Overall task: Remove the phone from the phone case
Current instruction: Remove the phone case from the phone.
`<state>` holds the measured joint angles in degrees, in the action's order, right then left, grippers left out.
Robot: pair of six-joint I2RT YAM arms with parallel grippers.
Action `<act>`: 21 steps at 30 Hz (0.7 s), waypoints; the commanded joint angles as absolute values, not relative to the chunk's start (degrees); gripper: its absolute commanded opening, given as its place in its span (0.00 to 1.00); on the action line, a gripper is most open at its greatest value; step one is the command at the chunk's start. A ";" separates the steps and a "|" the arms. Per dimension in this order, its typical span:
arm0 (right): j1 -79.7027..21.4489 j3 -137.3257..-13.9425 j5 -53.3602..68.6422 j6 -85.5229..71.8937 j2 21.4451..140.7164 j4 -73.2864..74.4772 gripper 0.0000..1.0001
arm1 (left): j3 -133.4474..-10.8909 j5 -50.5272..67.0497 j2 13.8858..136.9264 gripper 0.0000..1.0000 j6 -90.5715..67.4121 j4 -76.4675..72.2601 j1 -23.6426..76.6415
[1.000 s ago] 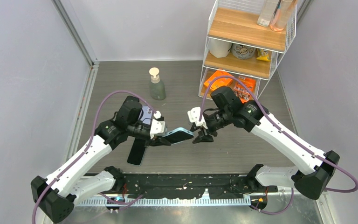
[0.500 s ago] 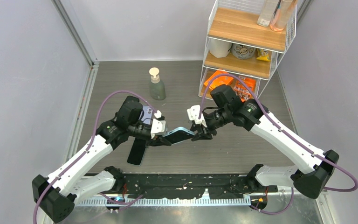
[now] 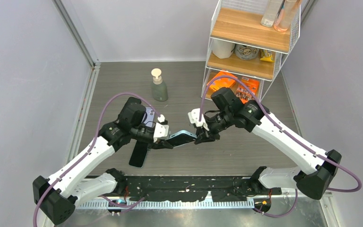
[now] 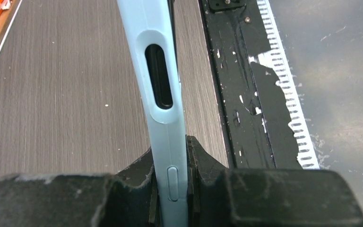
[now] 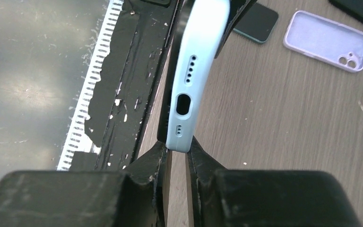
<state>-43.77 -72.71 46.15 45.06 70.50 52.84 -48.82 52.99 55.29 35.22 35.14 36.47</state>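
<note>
Our right gripper [image 5: 177, 150] has just pinched the phone case [image 3: 182, 137] at its free end (left gripper [image 4: 170, 161] clamps the other). Peeling can begin, we judge.

Gap closed at the case end.
The right gripper [image 3: 202, 137] has closed on the pale blue silicone phone case [image 3: 182, 137].

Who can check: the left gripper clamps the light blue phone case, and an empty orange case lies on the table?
The empty case on the table is lilac, not orange; the right wrist view shows it. The left gripper does clamp the light blue phone case.
</note>
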 commanded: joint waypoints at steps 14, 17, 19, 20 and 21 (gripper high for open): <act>-43.59 -76.60 43.05 39.22 73.25 43.50 0.15 | -50.19 54.58 55.93 0.00 42.25 38.50 42.05; -43.57 -76.76 41.81 36.18 73.64 41.80 0.16 | -50.08 54.18 56.00 0.00 42.57 38.57 42.34; -43.58 -77.19 40.47 34.67 74.07 40.83 0.16 | -49.93 54.01 56.16 0.00 42.75 38.50 42.51; -43.59 -77.61 39.97 34.21 74.39 40.24 0.17 | -49.88 53.97 56.18 0.00 42.84 38.49 42.54; -43.55 -77.83 39.04 33.34 74.55 40.03 0.17 | -49.72 53.82 56.22 0.00 42.93 38.49 42.58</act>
<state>-43.77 -72.86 42.65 37.54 73.34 54.39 -48.82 47.92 55.94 39.53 38.22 39.70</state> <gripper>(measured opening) 0.166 0.201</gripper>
